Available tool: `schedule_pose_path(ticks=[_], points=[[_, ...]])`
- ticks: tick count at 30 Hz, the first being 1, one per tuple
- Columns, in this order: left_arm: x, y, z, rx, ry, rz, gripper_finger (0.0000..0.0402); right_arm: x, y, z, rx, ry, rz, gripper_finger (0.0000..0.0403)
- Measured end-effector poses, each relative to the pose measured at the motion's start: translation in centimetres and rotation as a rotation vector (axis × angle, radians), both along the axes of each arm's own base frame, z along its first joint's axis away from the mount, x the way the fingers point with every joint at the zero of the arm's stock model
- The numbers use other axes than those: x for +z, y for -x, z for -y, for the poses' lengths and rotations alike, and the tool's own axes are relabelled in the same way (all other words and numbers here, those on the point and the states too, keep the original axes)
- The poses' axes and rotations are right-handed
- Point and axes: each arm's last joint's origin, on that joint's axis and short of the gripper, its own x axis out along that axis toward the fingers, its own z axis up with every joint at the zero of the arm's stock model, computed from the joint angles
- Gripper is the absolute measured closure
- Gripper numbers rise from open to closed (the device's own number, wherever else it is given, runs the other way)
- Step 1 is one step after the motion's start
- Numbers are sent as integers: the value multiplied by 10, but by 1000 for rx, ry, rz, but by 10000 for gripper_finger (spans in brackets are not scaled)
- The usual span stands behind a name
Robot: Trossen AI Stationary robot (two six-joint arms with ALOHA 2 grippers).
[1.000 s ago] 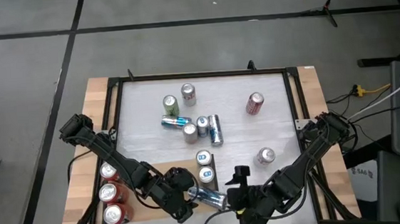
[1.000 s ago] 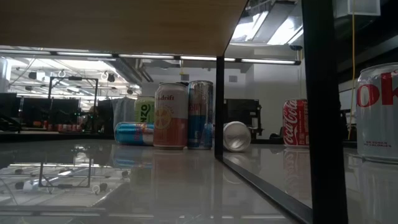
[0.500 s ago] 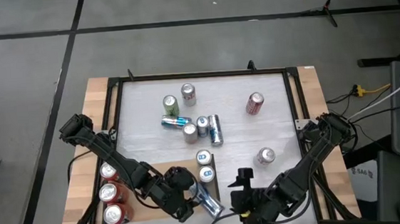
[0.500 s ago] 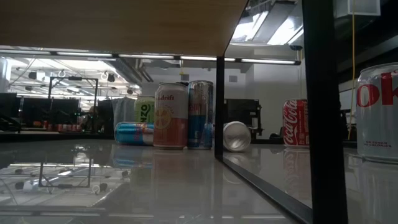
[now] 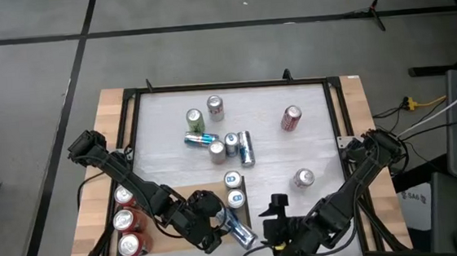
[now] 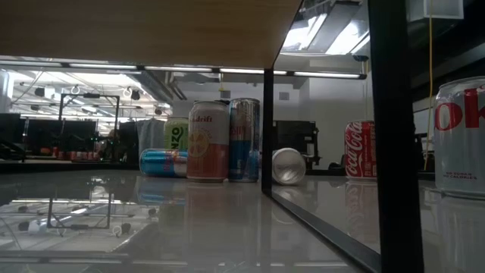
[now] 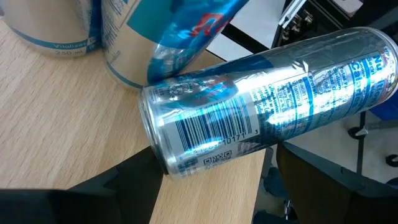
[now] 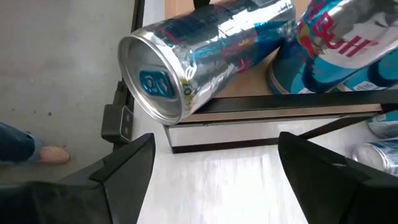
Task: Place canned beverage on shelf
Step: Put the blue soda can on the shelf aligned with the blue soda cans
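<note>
Left hand (image 5: 223, 230) open at silver-blue can (image 7: 261, 102) (barcode showing) over shelf (image 7: 68, 130).

In the low view, a peach-coloured can (image 6: 208, 142) near the frame's centre reads "drift". A green can (image 6: 176, 135) behind it, just to its left, shows "NZO". A red can (image 6: 361, 149) right of centre carries the Coca-Cola script. A silver can (image 6: 459, 138) at the right edge shows red letters "OK". In the left wrist view, a silver-blue can (image 7: 261, 106) bears a barcode with digits "10171", and a can at upper left (image 7: 53, 28) reads "250 ml". In the right wrist view, a blue can (image 8: 348, 46) at upper right reads "Bull".
</note>
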Motion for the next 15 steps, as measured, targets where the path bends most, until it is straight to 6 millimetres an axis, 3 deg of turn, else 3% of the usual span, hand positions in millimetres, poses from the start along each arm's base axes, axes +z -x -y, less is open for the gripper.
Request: schedule_pose_path(ticks=[15], points=[[0,0,0,-1,-4,-1,107,8,35,-40,-164,-112,214,75]])
